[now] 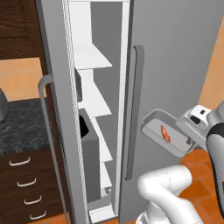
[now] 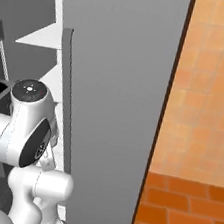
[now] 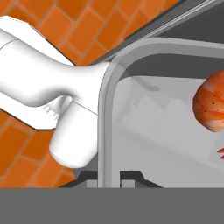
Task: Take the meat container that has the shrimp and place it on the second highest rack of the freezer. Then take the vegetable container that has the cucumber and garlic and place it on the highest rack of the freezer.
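Clearly glossy, rounded grey tray [image 1: 154, 120]

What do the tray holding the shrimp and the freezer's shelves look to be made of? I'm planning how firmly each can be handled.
The tray looks like opaque grey plastic or metal with a smooth rim: no floor shows through its wall in the hand view. The shelves look like matte white plastic, thin and opaque. All rendered, so uncertain.

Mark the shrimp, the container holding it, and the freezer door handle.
shrimp [image 1: 165, 133], left base view, middle of its orange body.
meat container [image 1: 154, 119], left base view, upper grey rim.
freezer door handle [image 1: 135, 109], left base view, middle of the vertical bar.
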You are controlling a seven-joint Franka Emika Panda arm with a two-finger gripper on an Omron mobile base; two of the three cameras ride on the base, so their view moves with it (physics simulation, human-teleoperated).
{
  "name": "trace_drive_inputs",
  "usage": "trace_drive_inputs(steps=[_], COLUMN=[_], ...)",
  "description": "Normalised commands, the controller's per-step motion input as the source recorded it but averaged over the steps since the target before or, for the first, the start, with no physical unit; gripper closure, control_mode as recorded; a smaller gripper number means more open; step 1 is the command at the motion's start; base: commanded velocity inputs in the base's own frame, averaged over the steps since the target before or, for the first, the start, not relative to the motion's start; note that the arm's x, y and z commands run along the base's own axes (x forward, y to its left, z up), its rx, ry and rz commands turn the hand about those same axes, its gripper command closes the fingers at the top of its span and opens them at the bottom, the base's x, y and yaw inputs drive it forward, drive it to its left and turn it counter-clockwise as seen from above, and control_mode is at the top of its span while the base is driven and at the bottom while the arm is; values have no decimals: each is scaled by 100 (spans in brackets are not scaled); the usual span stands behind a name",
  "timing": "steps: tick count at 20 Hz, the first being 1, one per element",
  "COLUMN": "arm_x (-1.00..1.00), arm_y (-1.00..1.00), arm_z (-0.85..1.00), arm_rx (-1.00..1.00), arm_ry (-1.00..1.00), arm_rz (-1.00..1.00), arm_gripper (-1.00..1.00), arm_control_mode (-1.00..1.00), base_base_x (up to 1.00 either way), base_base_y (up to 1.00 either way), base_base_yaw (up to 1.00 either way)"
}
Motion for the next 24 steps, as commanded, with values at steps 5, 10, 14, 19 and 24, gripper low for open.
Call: trace_drive_inputs(steps=[5,10,14,19,24], arm_x=[0,0,0,0,8], arm_y=[0,0,0,0,-2], arm_z=[0,0,0,0,1], arm_rx=[0,0,0,0,0], arm_ry=[0,0,0,0,-7], arm_rz=[0,0,0,0,1], arm_gripper=[100,100,100,100,100], arm_control_mode=[100,100,100,100,-100], base_base_x=[37,26,27,31,37], base_base_y=[0,0,0,0,-5], base_base_yaw=[42,40,36,31,17])
